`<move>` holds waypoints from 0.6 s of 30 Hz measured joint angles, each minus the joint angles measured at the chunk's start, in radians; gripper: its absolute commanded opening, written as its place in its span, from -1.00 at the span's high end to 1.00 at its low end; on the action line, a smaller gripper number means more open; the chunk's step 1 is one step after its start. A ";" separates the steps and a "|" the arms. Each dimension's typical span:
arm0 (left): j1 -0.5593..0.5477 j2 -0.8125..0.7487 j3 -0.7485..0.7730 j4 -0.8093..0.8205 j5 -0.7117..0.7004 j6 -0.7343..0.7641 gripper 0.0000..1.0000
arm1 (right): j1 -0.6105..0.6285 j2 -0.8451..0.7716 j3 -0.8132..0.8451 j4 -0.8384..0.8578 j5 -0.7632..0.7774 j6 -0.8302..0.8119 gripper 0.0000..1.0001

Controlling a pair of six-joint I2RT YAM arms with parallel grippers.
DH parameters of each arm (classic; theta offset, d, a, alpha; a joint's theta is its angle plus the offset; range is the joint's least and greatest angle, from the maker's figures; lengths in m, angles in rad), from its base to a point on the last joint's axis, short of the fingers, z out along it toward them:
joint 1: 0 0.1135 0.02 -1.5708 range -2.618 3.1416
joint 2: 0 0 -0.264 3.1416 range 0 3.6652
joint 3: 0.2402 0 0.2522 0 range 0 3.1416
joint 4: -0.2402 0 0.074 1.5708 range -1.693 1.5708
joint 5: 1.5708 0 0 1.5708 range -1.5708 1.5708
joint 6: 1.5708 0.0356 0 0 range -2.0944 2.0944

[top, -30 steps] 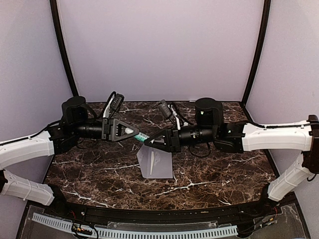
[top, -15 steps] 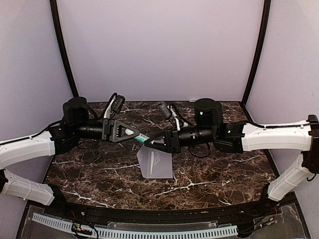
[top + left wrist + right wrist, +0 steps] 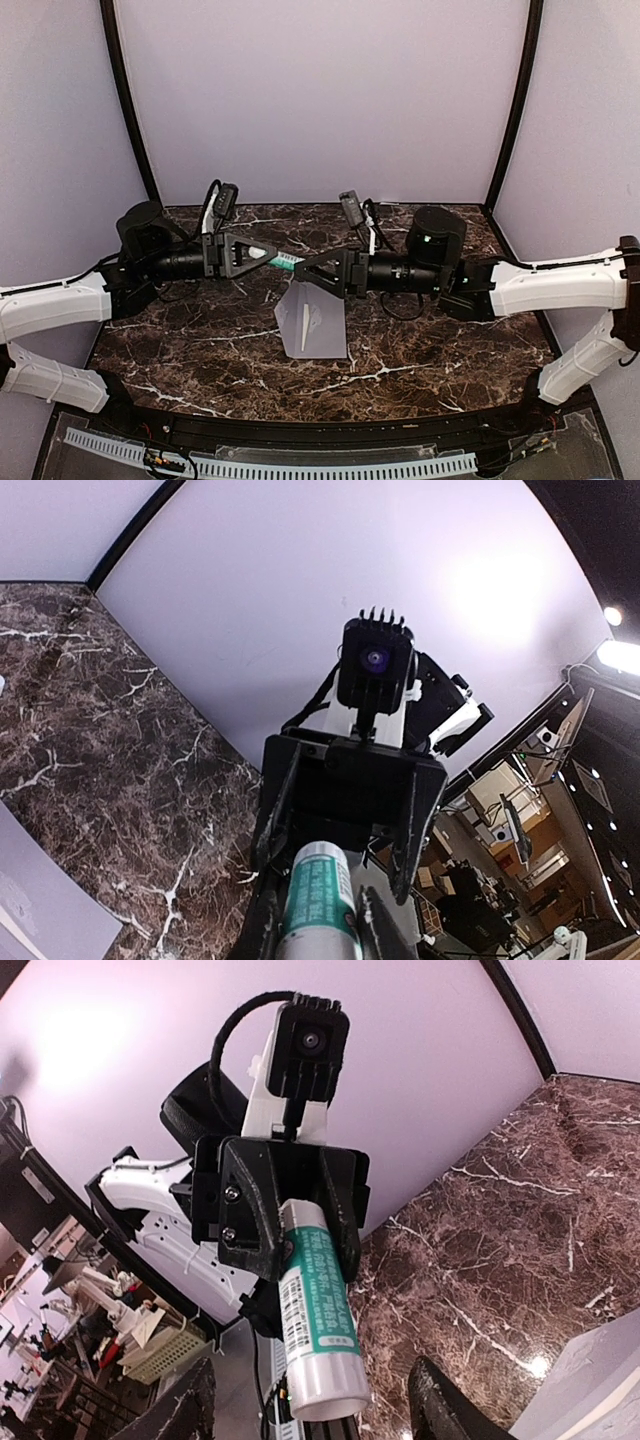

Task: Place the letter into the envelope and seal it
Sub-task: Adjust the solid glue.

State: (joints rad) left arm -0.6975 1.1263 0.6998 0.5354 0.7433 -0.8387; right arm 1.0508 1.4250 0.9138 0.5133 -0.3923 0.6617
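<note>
The light-grey envelope (image 3: 316, 322) lies flat on the dark marble table (image 3: 180, 340), just in front of both grippers; its corners show in the left wrist view (image 3: 35, 905) and the right wrist view (image 3: 600, 1385). The letter is not in view. My left gripper (image 3: 270, 256) is shut on a green-and-white glue stick (image 3: 286, 262), held level above the table and pointing right. My right gripper (image 3: 303, 275) faces it, open. In the right wrist view the stick's white end (image 3: 325, 1385) lies between my wide-open fingers (image 3: 440, 1400) without touching them. The left wrist view shows the stick (image 3: 320, 895) in my left gripper (image 3: 318, 935).
Lilac walls with black corner poles (image 3: 125, 100) enclose the table at the back and sides. A perforated white strip (image 3: 300, 465) runs along the near edge. Both arms reach over the table's far half.
Both grippers have risen a little with the glue stick. The right wrist has rolled and its arm has drawn back to the right. The envelope has not moved.
</note>
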 measured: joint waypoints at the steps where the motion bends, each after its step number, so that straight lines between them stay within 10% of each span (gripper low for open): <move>1: 0.000 0.000 -0.006 0.034 -0.010 -0.011 1.00 | 0.000 0.000 -0.010 0.024 0.006 0.018 -0.29; 18: -0.073 0.065 -0.014 0.171 -0.062 -0.045 1.00 | 0.009 0.083 0.027 0.173 0.000 0.159 0.28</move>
State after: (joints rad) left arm -0.7704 1.1912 0.6857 0.7063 0.6815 -0.8833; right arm 1.0599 1.5078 0.9409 0.6861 -0.3927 0.8207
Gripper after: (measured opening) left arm 0.219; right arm 0.380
